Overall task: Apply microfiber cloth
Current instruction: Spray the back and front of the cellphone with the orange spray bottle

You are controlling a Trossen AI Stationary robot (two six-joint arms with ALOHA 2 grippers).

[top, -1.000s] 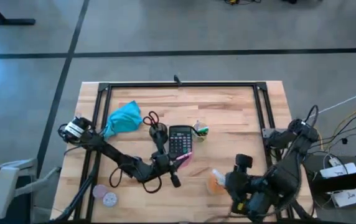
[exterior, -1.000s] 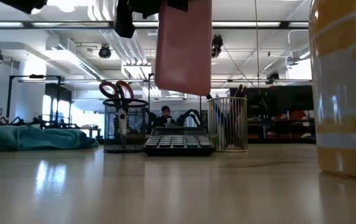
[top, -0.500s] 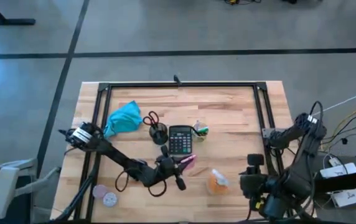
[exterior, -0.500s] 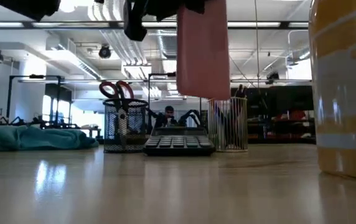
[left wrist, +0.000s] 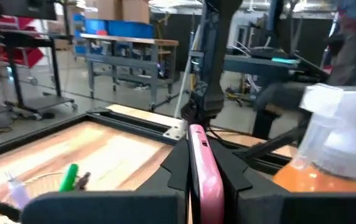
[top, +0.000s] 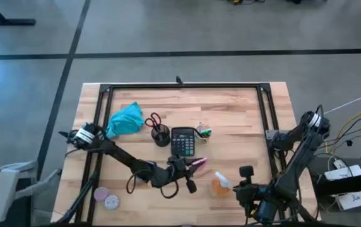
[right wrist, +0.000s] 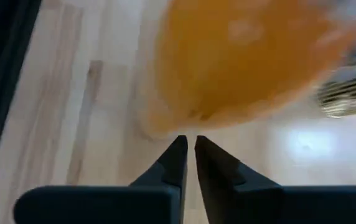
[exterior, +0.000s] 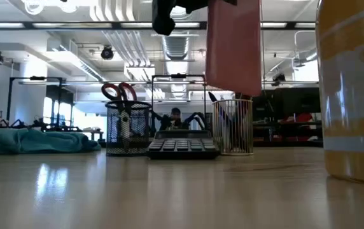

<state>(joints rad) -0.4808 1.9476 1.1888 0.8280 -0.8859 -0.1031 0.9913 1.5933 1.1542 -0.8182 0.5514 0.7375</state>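
Observation:
The turquoise microfiber cloth [top: 125, 120] [exterior: 35, 140] lies bunched on the table at the far left, and no gripper touches it. My left gripper [top: 190, 166] hangs over the table's middle, near the front, shut on a flat pink slab [top: 199, 163] [exterior: 234, 44]. The orange spray bottle [top: 219, 184] [exterior: 354, 89] stands just to the right of it. My right gripper [top: 235, 188] [right wrist: 189, 144] is shut and points at the bottle's orange body [right wrist: 240, 62] from the right. Whether it touches the bottle, I cannot tell. My left gripper pinches the pink slab by its two broad faces [left wrist: 198, 163], one finger on each side, so the slab's thin edge faces the wrist camera. The slab juts out past the fingertips [left wrist: 228, 168]. It is lifted clear of the table.
A black calculator [top: 182, 142] lies mid-table. Beside it stand a black mesh cup with red scissors [top: 158, 133] and a wire cup with pens [top: 201, 132]. Two round discs [top: 106, 198] lie at the near left. A black frame rail [top: 180, 87] borders the table.
My left gripper has carried the pink slab toward the table's right edge, closer to the orange bottle, keeping it clear of the table. My right arm drew back from the bottle toward the right edge, then came toward it again.

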